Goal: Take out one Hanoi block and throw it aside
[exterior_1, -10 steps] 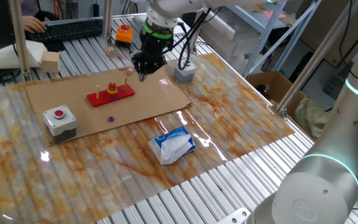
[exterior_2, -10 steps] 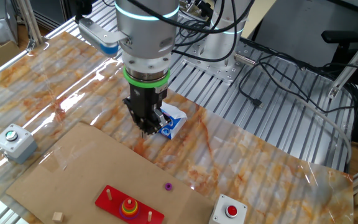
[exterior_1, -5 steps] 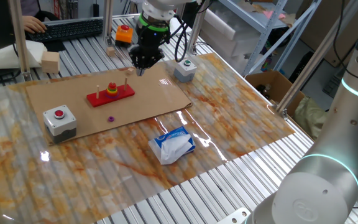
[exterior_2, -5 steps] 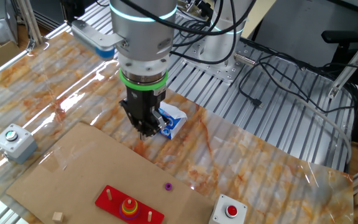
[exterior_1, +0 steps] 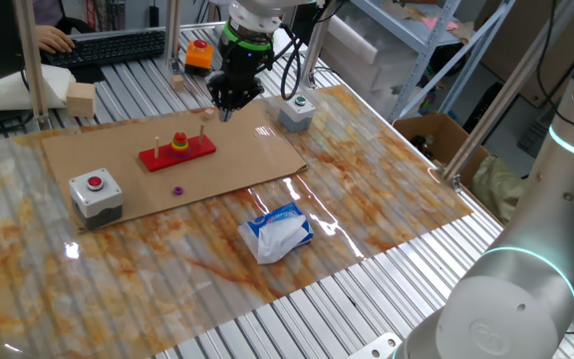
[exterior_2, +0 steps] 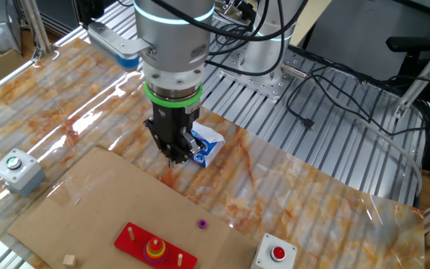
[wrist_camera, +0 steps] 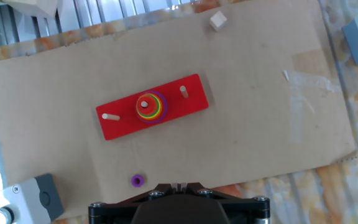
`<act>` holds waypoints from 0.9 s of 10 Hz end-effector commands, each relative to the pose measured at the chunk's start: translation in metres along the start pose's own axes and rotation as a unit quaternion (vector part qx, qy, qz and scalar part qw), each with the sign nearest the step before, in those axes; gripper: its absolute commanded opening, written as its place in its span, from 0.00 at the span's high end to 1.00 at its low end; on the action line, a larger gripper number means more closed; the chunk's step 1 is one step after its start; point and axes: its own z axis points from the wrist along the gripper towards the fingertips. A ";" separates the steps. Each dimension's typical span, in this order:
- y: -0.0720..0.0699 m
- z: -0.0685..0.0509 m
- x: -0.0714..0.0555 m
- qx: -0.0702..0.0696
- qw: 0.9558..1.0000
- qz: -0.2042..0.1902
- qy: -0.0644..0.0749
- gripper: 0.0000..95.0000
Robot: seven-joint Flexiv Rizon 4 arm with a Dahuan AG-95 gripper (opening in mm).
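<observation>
The red peg base (wrist_camera: 152,107) lies on a cardboard sheet (wrist_camera: 266,112). Its middle peg carries a stack of rings, with the tiny red Hanoi block (wrist_camera: 146,103) on top of the yellow and green rings. The stack also shows in one fixed view (exterior_1: 180,141) and in the other fixed view (exterior_2: 154,246). A tiny purple disc (wrist_camera: 137,180) lies loose on the cardboard near the base. My gripper (exterior_1: 229,110) hangs high above the far edge of the cardboard, away from the base, and also shows in the other fixed view (exterior_2: 176,158). Its fingers are together and empty.
A grey box with a red button (exterior_1: 95,189) stands on the cardboard's corner. Another grey button box (exterior_1: 295,112) stands near my gripper. A blue-and-white tissue pack (exterior_1: 277,231) lies on the table. A small wooden cube (wrist_camera: 218,22) lies on the cardboard.
A second ago my gripper was in about the same place as now. It has held still for the last half second.
</observation>
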 end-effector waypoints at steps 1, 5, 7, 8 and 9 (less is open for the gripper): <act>0.000 0.000 0.001 -0.002 1.000 0.001 -0.004 1.00; 0.000 0.000 0.001 0.001 1.000 -0.005 0.005 1.00; 0.000 0.000 0.001 0.002 1.000 -0.007 0.005 0.80; 0.000 0.000 0.001 0.003 1.000 -0.011 0.003 0.80; 0.000 0.000 0.001 0.004 1.000 -0.014 0.003 0.80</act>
